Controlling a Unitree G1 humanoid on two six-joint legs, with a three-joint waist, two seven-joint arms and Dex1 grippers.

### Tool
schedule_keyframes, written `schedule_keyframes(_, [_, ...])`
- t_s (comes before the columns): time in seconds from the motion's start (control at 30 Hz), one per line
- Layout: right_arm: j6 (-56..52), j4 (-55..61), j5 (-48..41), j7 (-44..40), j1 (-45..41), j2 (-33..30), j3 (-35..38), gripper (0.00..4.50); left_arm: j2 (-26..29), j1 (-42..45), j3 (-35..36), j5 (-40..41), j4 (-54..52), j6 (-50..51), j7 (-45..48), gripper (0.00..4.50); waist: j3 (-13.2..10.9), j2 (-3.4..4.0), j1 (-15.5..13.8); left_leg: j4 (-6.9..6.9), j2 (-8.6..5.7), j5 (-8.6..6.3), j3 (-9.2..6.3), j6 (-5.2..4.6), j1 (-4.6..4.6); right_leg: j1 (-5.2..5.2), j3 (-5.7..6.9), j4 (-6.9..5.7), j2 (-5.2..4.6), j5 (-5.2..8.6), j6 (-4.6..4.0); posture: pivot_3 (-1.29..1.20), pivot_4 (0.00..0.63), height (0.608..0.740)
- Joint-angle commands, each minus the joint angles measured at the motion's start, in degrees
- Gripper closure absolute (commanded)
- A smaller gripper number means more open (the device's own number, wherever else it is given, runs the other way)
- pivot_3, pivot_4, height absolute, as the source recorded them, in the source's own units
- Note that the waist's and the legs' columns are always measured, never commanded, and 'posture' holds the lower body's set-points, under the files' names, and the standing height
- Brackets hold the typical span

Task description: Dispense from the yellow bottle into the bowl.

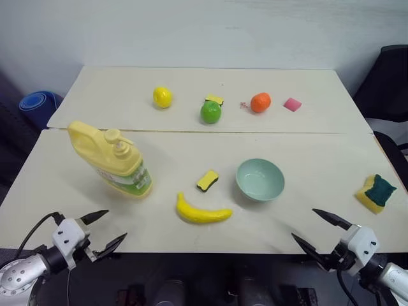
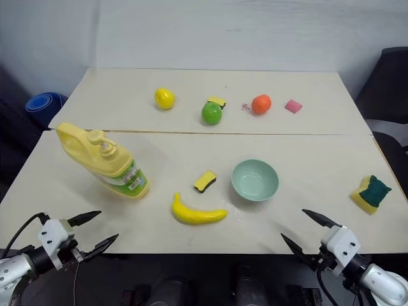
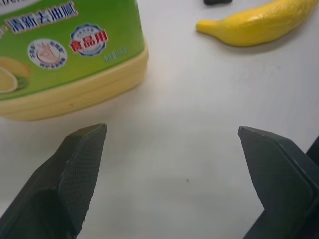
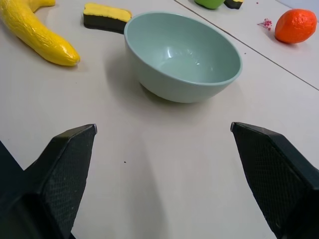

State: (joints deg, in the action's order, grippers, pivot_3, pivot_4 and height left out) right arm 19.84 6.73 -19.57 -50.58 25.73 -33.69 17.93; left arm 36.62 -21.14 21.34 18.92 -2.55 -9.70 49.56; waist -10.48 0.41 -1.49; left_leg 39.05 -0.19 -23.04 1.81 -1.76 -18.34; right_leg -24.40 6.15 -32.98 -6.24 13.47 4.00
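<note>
Waiting at the near edge of the desk (image 1: 306, 153), both hands are spread wide and hold nothing. The left hand (image 1: 102, 231) sits at seven o'clock and the right hand (image 1: 322, 231) at five o'clock. The yellow bottle (image 1: 111, 159) stands just past the left hand, at about nine o'clock. The bowl (image 1: 260, 179) rests near the middle, toward three o'clock, with a banana (image 1: 202, 211) between them. The bottle looks big, stiff and maybe heavy, with smooth, slippery sides. Its side handle looks like the best place to hold, and the pump top needs a push down.
</note>
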Motion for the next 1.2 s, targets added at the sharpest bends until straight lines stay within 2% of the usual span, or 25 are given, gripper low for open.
schedule_keyframes(0.03, [-0.3, 1.9, -1.5, -0.3, -0.8, -0.4, 0.4, 0.0, -0.3, -1.1, 0.9, 7.5, -6.7, 5.1, 1.5, 0.01, 0.0, 0.0, 0.0, 0.0, 0.0, 0.0, 0.0, 0.0, 0.0, 0.0, 0.0, 0.0, 0.0, 0.0, 0.0, 0.0, 0.15, 0.74])
schedule_keyframes(0.17, [-15.1, 14.5, -8.1, -3.1, -6.2, -5.9, -5.9, 0.0, 4.2, -2.7, 1.2, 17.1, -13.9, 13.3, 10.0, 0.01, -0.1, 0.08, 0.6, 0.01, 0.0, 0.01, 0.03, 0.02, 0.01, -0.02, -0.08, -0.05, 0.0, 0.0, 0.0, 0.0, 0.15, 0.74])
schedule_keyframes(0.27, [-29.5, 21.5, -6.3, -1.4, -15.5, -10.3, -14.6, 0.0, 6.4, -2.1, 0.8, 17.5, -14.5, 14.6, 13.3, 0.01, 0.0, 0.19, 0.9, 0.02, 0.03, 0.04, 0.06, 0.05, 0.09, -0.03, -0.09, -0.18, 0.0, 0.05, -0.09, 0.0, 0.15, 0.74])
schedule_keyframes(0.33, [-37.9, 22.5, -2.6, 0.5, -24.9, -10.0, -22.3, 0.0, 7.1, -1.4, 0.3, 16.5, -13.7, 14.4, 14.5, 0.01, 0.0, 0.15, 0.8, 0.01, 0.04, 0.04, 0.03, 0.08, 0.1, -0.08, -0.04, -0.24, 0.01, 0.13, -0.23, 0.0, 0.15, 0.74])
schedule_keyframes(0.4, [-42.7, 21.1, 1.4, 0.6, -32.9, -8.1, -30.0, 0.0, 7.3, -1.0, -0.1, 15.9, -13.0, 14.5, 15.4, 0.01, 0.0, 0.11, 0.8, 0.02, 0.04, 0.05, 0.01, 0.13, 0.02, -0.19, 0.01, -0.28, 0.03, 0.12, -0.22, 0.0, 0.15, 0.74])
schedule_keyframes(0.57, [-51.7, 14.2, 7.3, -0.3, -45.2, -0.6, -45.0, 0.0, 6.6, -1.1, -1.0, 13.0, -11.4, 12.2, 16.7, 0.01, 0.1, -0.09, 0.3, 0.04, 0.02, 0.21, -0.12, 0.45, -0.12, -0.18, 0.24, -0.13, 0.05, 0.12, -0.22, 0.0, 0.15, 0.74])
schedule_keyframes(0.67, [-50.7, 4.0, 12.3, 1.2, -49.5, 4.3, -49.7, 0.0, 5.7, -1.4, -0.7, 11.6, -10.9, 10.6, 16.1, 0.01, 0.2, -0.28, 0.6, 0.07, -0.05, 0.18, -0.06, 0.38, -0.12, -0.14, 0.2, -0.06, 0.02, 0.11, -0.2, 0.0, 0.15, 0.74])
schedule_keyframes(0.77, [-46.0, -2.5, 14.8, -0.5, -50.2, 6.7, -52.5, 0.0, 5.3, -1.9, -0.2, 11.7, -11.3, 10.8, 15.7, 0.01, 0.3, -0.39, 0.7, 0.09, -0.12, 0.17, -0.03, 0.34, -0.14, -0.12, 0.24, -0.04, -0.04, 0.1, -0.19, 0.0, 0.15, 0.74])
schedule_keyframes(0.93, [-39.8, -3.3, 16.0, -2.2, -49.5, 6.7, -50.6, 1.64, 5.1, -1.6, -0.1, 12.5, -11.6, 11.1, 16.6, 0.0, 0.3, -0.43, 1.6, 0.08, -0.08, 0.17, 0.03, 0.36, -0.13, -0.09, 0.49, -0.12, -0.05, 0.07, -0.14, 0.0, 0.15, 0.74])
schedule_keyframes(1.03, [-35.2, 0.0, 13.1, -4.1, -47.3, 5.0, -45.9, 2.78, 5.1, -0.6, -0.6, 12.5, -11.7, 10.9, 16.9, 0.0, 0.3, -0.41, 1.6, 0.09, -0.06, 0.19, 0.06, 0.4, -0.11, -0.1, 0.51, -0.09, -0.04, 0.06, -0.13, 0.0, 0.15, 0.74])
schedule_keyframes(1.1, [-32.4, 3.8, 7.7, -6.6, -44.7, 3.1, -39.7, 3.4, 4.7, 1.0, -1.6, 12.7, -12.2, 11.2, 16.7, 0.0, 0.3, -0.39, 1.4, 0.09, -0.05, 0.21, 0.07, 0.43, -0.09, -0.09, 0.5, -0.1, -0.04, 0.04, -0.08, 0.0, 0.15, 0.74])
schedule_keyframes(1.13, [-31.9, 6.5, 3.6, -8.2, -42.9, 2.1, -35.8, 3.6, 4.5, 1.8, -2.1, 13.0, -12.6, 11.5, 16.7, 0.0, 0.3, -0.37, 1.3, 0.09, -0.05, 0.22, 0.06, 0.43, -0.11, -0.09, 0.51, -0.06, -0.04, 0.01, -0.03, 0.0, 0.15, 0.74])
schedule_keyframes(1.2, [-34.6, 11.5, -4.7, -8.5, -39.7, 0.5, -27.0, 3.64, 3.9, 3.1, -3.1, 13.4, -13.3, 11.9, 16.3, 0.0, 0.3, -0.35, 1.1, 0.09, -0.05, 0.22, 0.06, 0.43, -0.08, -0.05, 0.5, -0.05, -0.05, -0.01, 0.0, 0.0, 0.15, 0.74])
